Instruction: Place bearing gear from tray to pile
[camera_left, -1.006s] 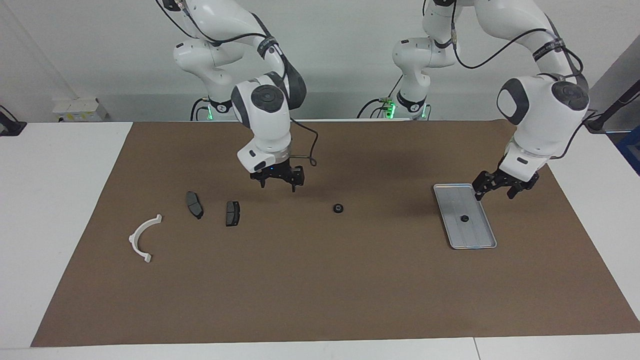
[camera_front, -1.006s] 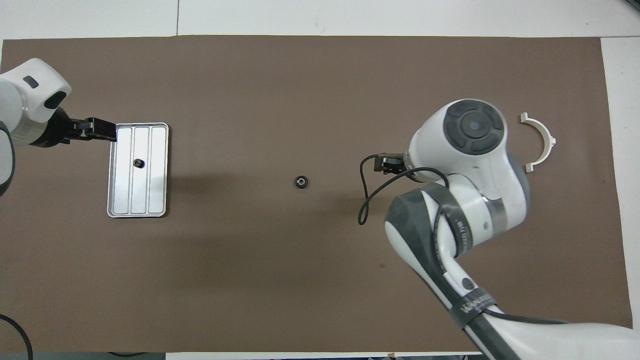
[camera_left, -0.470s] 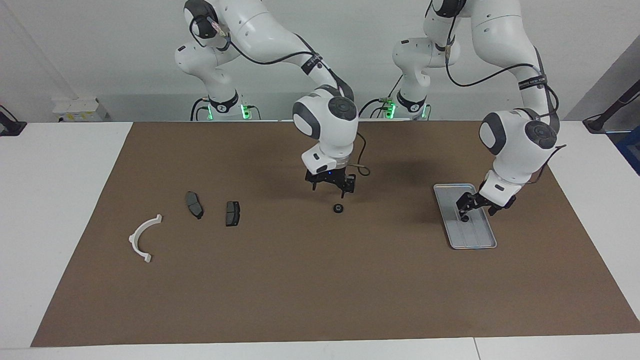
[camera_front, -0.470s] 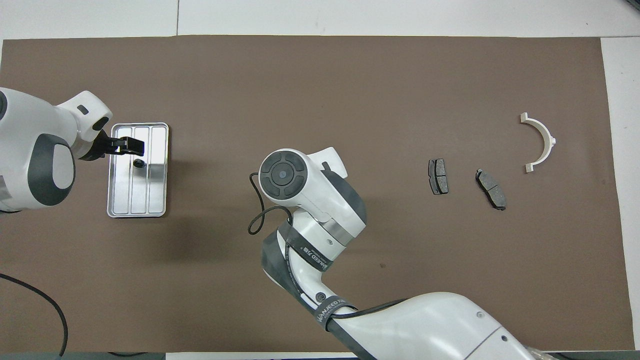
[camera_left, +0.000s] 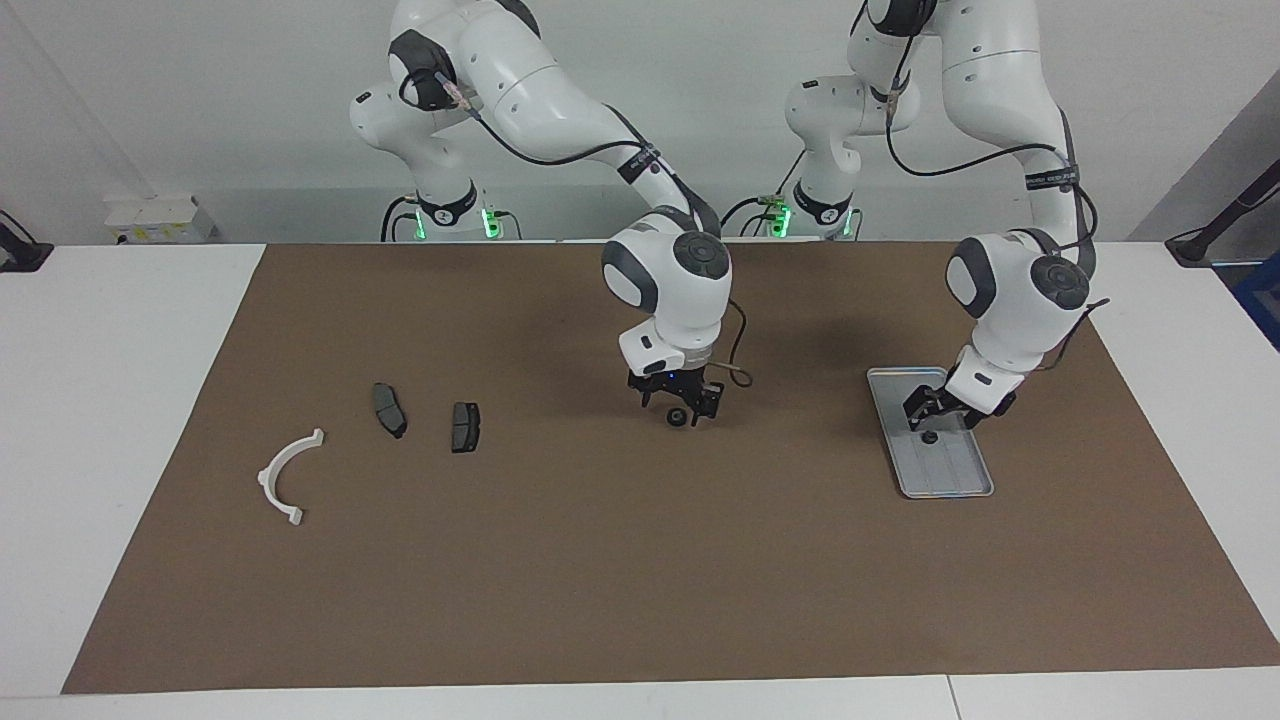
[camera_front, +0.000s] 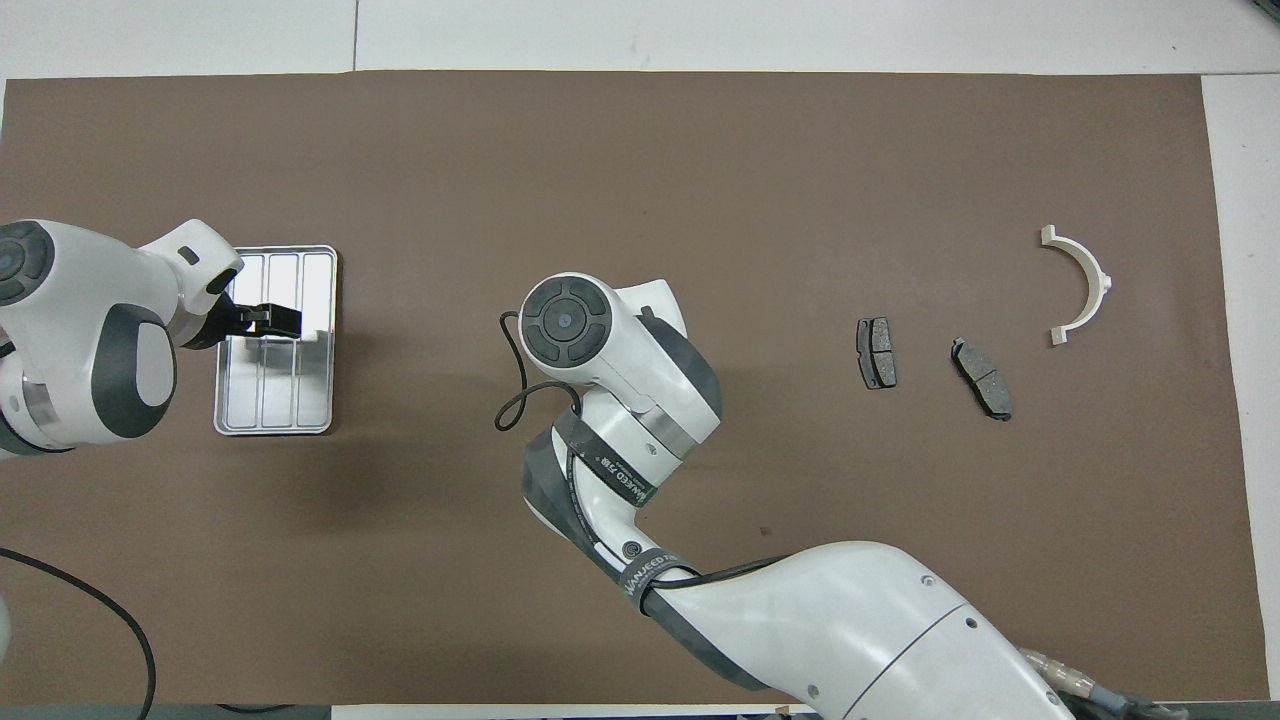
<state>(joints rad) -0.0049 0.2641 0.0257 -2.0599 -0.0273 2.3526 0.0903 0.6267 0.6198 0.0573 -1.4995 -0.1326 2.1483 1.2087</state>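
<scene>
The right gripper (camera_left: 678, 408) straddles a bearing gear (camera_left: 678, 418) mid-bench, fingers apart. The left gripper (camera_left: 930, 424), fully open, is over another gear (camera_left: 930, 437) in the tray (camera_left: 955, 480)

On the counter (camera_left: 120, 400), the tray (camera_left: 955, 480) lies toward the left arm's end with one bearing gear (camera_left: 930, 437) in it. A second gear (camera_left: 679, 417) lies mid-counter. The two brake pads (camera_left: 389, 409) lie side by side toward the right arm's end, the bracket (camera_left: 285, 476) beside them, farther from the robots.
</scene>
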